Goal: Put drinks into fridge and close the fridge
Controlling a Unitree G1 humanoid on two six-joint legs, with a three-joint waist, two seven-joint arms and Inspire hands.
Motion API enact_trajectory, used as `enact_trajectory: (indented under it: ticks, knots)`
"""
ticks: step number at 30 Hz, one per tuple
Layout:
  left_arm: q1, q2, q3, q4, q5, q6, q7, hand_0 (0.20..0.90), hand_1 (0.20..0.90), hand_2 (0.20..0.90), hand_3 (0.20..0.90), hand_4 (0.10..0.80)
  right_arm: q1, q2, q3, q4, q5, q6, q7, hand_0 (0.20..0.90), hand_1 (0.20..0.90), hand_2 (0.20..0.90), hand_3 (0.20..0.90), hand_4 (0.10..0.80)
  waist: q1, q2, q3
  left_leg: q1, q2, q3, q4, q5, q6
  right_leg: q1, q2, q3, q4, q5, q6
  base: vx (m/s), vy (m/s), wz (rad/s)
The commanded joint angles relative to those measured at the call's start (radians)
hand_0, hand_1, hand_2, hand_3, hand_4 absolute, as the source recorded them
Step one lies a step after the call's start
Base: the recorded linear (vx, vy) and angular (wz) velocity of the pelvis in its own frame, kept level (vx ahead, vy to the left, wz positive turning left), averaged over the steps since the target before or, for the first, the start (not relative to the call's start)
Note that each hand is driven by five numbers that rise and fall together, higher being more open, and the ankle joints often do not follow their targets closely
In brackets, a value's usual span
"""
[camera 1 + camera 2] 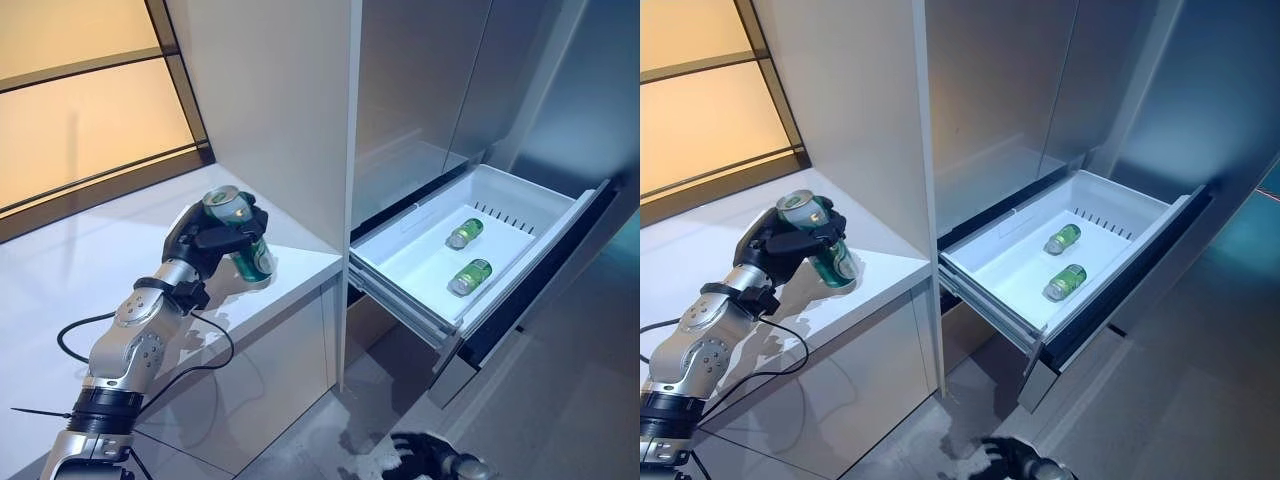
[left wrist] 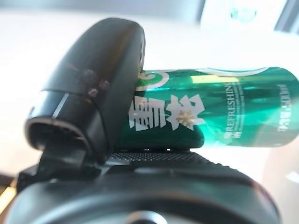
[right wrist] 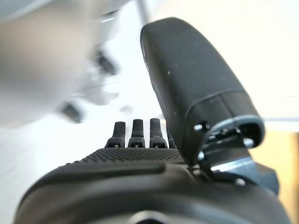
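- Gripping green can (image 1: 241,236) in curled left hand (image 1: 205,243), tilted, over counter (image 1: 300,262); open drawer (image 1: 520,205) lies right.
- Right hand (image 3: 140,154) low, fingers straight, empty.

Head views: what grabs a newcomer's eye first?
The left hand gripping a green can, tilted, above the white counter. Next, the open fridge drawer to the right, pulled out with two green cans lying on their sides inside it.
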Motion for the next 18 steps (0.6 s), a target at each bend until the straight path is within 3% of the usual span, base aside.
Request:
enact_trajectory:
  ticks: [1,10,18]
  knots:
    - [-0.225,0.024,0.023,-0.152,-0.103,-0.214,-0.088,0.3,0.3,0.3,0.2,0.1,-0.046,-0.008,0.026,-0.219,0.124,0.016,0.091,0.9,0.9,0.9,0.9,0.8,-0.012,0.002,-0.03,0.008,-0.043,0.094,0.002,-0.047,0.016,-0.009,0.005,0.088,0.067,-0.063,0.029,-0.054,-0.022,0.0]
    - [-0.153,0.011,-0.045,-0.24,-0.105,-0.251,-0.192,0.3,0.3,0.3,0.2,0.1,-0.119,-0.112,-0.03,-0.677,0.345,0.081,0.197,0.9,0.9,0.9,0.9,0.8,-0.023,-0.013,-0.017,0.013,-0.042,0.109,0.002,-0.046,0.021,-0.014,0.006,0.102,0.064,-0.047,0.037,-0.021,-0.013,-0.03]
    - [-0.128,-0.01,-0.081,-0.257,-0.128,-0.226,-0.325,0.3,0.3,0.3,0.2,0.1,-0.295,-0.166,-0.096,-0.906,0.584,0.15,0.147,0.9,0.9,0.9,0.9,0.8,-0.031,-0.017,-0.022,0.012,-0.04,0.126,0.002,-0.041,0.029,-0.029,0.007,0.117,0.068,-0.033,0.035,-0.017,0.004,-0.12]
